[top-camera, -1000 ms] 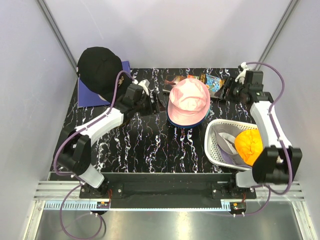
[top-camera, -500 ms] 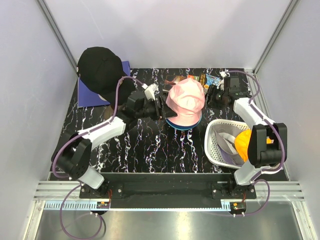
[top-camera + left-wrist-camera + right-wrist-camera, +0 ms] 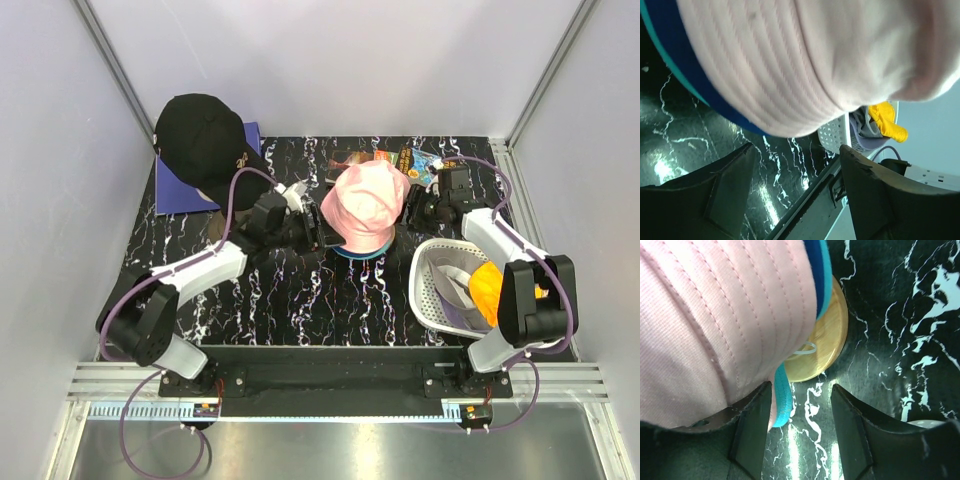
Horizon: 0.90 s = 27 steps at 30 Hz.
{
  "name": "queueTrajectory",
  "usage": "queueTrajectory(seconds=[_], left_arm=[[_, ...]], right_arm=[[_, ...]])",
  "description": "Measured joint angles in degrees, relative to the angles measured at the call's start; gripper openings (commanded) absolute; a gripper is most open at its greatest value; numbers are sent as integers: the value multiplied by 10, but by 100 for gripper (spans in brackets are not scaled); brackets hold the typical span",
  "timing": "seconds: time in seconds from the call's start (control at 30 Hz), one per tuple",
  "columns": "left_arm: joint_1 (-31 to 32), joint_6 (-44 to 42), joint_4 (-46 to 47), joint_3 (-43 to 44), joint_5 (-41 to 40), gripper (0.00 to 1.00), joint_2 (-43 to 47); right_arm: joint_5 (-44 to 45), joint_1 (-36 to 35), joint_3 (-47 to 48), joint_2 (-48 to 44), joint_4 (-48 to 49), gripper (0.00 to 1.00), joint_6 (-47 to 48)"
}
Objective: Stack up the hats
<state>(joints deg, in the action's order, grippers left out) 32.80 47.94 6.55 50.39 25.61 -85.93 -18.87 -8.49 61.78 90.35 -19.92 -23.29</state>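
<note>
Pink hat tops the single stack mid-counter from overhead. One black cap sits far left; one orange hat and one lavender hat lie in the one basket, right. The left gripper and right gripper flank the stack, with bare counter in front.

Left wrist: the left gripper is released just under the pink brim, with a blue brim beneath.

Right wrist: the right gripper is released, a teal brim dips by one finger, and a wooden disc edge pokes out.

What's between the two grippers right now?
The pink hat sits between the left gripper and the right gripper; the top view shows it.
</note>
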Motion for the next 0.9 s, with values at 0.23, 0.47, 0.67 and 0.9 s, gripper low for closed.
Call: queueTrajectory(seconds=[0.23,0.47,0.67,0.9], left_arm=[[-9,4,44,-17,-3,70,-2],[-21,17,134,-44,-3,63,-19],[-41,25,184,-63,-1,61,-23],[-58,43,251,-78,4,55,-40]], right_arm=[[0,-6,-10,-9,1,59,-6],[0,-7,-11,-16,0,59,-6],[0,-9,-15,-21,-1,59,-6],[0,-9,-17,-22,-10,60,-6]])
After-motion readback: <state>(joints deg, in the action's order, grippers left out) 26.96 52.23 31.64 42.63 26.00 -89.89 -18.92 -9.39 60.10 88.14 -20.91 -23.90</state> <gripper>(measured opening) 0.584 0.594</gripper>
